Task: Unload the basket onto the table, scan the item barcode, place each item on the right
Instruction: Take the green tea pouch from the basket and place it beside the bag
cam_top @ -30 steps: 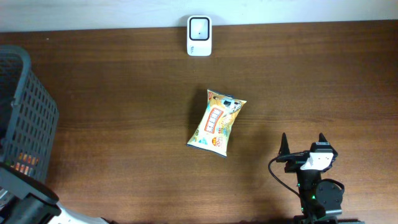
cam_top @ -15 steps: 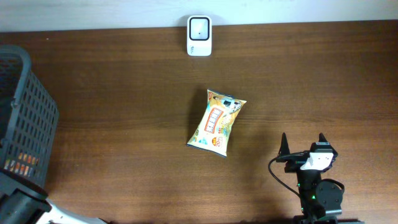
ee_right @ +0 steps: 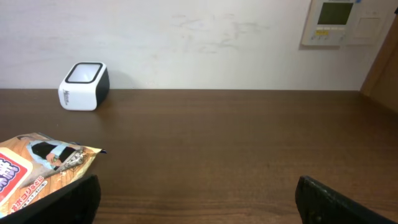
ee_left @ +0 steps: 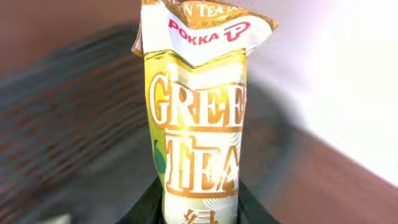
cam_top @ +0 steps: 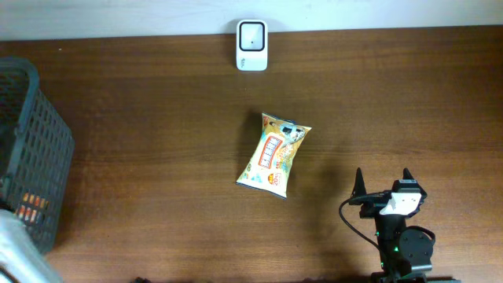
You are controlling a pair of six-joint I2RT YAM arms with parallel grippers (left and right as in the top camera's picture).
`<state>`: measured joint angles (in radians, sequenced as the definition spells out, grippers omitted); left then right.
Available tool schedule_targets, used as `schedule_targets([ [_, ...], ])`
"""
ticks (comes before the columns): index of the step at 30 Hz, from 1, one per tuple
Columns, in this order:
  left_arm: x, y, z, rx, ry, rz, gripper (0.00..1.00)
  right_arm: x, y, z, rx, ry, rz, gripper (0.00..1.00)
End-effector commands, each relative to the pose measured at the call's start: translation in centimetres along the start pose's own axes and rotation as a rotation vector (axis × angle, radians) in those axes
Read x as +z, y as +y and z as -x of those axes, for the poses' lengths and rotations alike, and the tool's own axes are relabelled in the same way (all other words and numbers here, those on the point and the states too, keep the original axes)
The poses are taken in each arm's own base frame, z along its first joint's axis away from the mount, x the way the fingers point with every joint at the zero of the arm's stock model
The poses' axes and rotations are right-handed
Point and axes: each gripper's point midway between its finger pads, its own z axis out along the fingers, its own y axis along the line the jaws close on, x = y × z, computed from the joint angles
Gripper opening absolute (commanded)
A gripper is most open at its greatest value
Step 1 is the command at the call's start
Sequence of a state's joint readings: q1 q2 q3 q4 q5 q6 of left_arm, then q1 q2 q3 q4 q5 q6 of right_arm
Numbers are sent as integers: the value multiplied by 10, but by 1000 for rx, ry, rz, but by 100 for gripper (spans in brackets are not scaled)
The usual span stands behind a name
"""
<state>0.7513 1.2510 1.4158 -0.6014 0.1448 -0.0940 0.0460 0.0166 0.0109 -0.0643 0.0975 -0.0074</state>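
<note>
A tall green tea carton (ee_left: 199, 124), yellow-green with a white top, stands upright in the left wrist view, and my left gripper (ee_left: 200, 205) is shut on its lower part. The barcode does not show. The white scanner (cam_top: 251, 45) sits at the table's far edge, also visible in the right wrist view (ee_right: 84, 86). My right gripper (cam_top: 383, 185) rests open near the front right, nothing between its fingers (ee_right: 68, 199). In the overhead view only a blurred white piece of the left arm (cam_top: 16, 251) shows at the bottom left corner.
A dark mesh basket (cam_top: 31, 149) stands at the left edge and appears blurred behind the carton (ee_left: 62, 124). A snack bag (cam_top: 275, 154) lies flat mid-table, left of the right gripper (ee_right: 37, 168). A wall runs behind the scanner.
The left arm at the bottom left corner has shifted, its dark part leaving view and a blurred white part appearing. The snack bag, scanner and right arm have not moved.
</note>
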Motion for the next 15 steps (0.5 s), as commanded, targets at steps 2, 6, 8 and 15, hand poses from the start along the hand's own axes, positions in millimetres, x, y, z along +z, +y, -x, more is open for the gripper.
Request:
schedule_targets([
  [2, -41, -140, -31, 155, 79, -356, 20, 0, -1, -3, -5, 8, -6, 99],
  [6, -19, -284, -214, 472, 579, -592, 20, 0, -1, -3, -5, 8, -6, 99],
  [8, -13, -312, -286, 563, 740, -605, 21, 0, -1, -3, -5, 8, -6, 99],
  [15, -21, -346, -419, 730, 956, -610, 54, 0, -1, -3, -5, 8, -6, 99],
])
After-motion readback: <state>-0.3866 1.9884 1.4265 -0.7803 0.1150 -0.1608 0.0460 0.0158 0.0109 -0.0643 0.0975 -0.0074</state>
